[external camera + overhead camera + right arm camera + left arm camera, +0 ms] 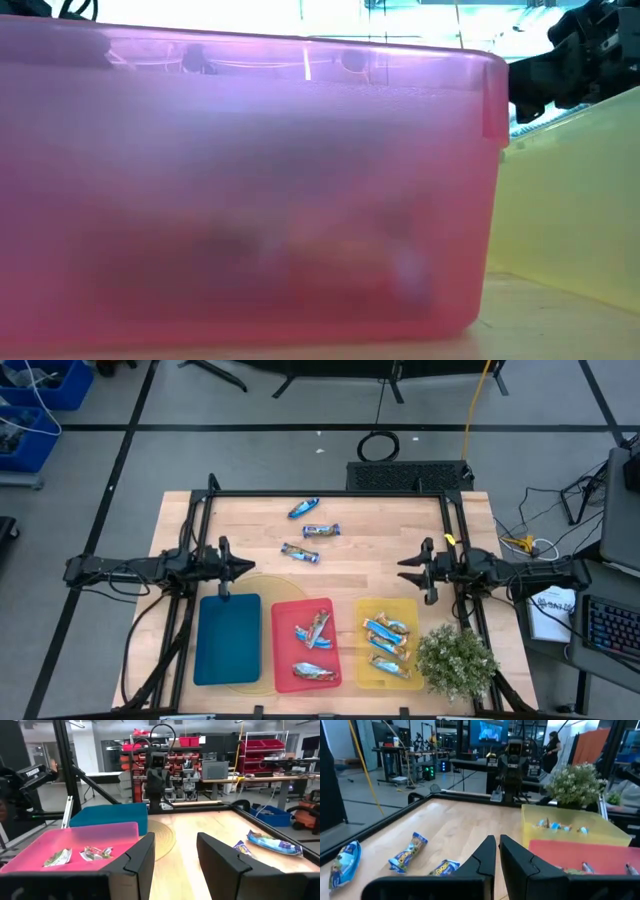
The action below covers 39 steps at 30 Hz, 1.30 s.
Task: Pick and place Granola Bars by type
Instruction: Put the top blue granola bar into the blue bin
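Three Granola Bars (313, 531) are seen loose on the desk (380, 550) beyond the red tray (283, 645); other bars lie in the red and yellow trays (362, 640). The left pincer (247, 568) is nearly closed and empty, the right pincer (404, 571) parted. The low view is almost wholly blocked by the red tray's wall.

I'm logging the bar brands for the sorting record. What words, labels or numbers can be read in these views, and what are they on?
No text can be read in any view.
Granola bars on the table: printing on the wrappers, too small and blurred to read.
Bars in the red tray and yellow tray: wrappers unreadable.
Paper sheet right of the table: dark marks, too small to read.
Screen in the room, left wrist view: bright, no legible text.
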Motion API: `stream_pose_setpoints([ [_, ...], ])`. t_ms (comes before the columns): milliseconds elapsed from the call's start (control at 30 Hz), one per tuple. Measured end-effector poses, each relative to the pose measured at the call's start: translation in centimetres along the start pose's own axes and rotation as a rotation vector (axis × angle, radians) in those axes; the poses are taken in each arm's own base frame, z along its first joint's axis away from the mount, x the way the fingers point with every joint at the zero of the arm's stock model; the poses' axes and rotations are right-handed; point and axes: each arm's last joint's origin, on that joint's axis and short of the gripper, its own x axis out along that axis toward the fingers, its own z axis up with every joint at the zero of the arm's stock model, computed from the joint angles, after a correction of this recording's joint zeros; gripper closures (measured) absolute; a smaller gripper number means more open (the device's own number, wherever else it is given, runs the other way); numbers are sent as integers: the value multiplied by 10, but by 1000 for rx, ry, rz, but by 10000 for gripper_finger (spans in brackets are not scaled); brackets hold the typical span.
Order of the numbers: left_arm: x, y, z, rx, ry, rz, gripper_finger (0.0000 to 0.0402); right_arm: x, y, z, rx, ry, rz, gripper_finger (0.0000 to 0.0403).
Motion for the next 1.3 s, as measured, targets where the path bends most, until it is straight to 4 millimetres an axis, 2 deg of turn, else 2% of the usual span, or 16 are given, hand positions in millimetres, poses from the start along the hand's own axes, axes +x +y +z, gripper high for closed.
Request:
stream_pose_setpoints([
  [133,0,0,1,1,-10,18,371,0,0,0,37,2,1,266],
  [233,1,5,6,-82,-24,175,371,0,0,0,70,2,0,266],
  [333,0,11,15,-136,143,333,371,0,0,0,119,4,0,266],
  [433,2,18,39,-156,269,458,371,0,0,0,140,0,0,266],
  [533,13,30,68,-73,325,561,371,0,0,0,135,1,0,266],
  [633,28,51,93,-12,367,673,371,0,0,0,129,0,0,266],
  [733,46,80,103,-22,377,653,386,0,0,0,129,0,0,266],
  [867,67,124,95,-161,485,570,391,0,0,0,129,0,0,266],
  [1033,97,169,78,-348,710,481,344,0,0,0,129,0,0,266],
  [1200,142,191,61,-314,897,365,265,0,0,0,129,1,0,266],
  [1300,165,195,52,-249,984,405,215,0,0,0,129,1,0,266],
])
